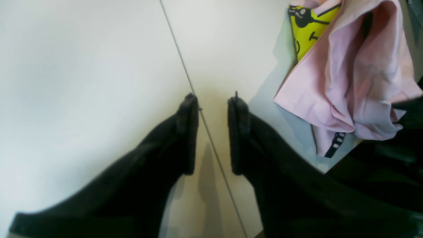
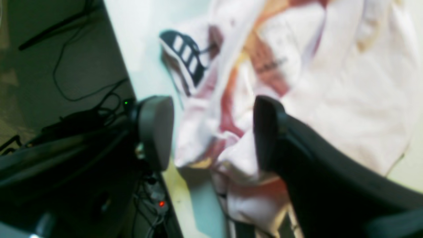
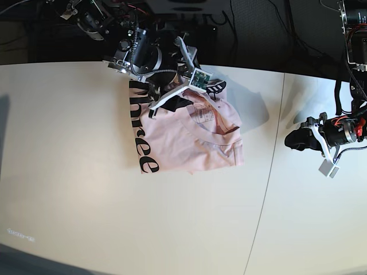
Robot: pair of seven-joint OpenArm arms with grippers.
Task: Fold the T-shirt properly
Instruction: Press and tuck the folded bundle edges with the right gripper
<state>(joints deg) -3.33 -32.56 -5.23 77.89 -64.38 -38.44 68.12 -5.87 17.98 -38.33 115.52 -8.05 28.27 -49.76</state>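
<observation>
Clearly empty in the left wrist view: left pincer (image 1: 213, 105) parted over bare counter (image 1: 82, 82), T-shirt (image 1: 350, 86) well aside. Right wrist view: right pincer (image 2: 213, 132) spread astride soft, limp folds. Base view: shirt bunched mid-counter; you'd pinch a hem edge.

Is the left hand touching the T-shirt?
Apart. The base view shows the left hand over bare table, well clear of the T-shirt.
</observation>
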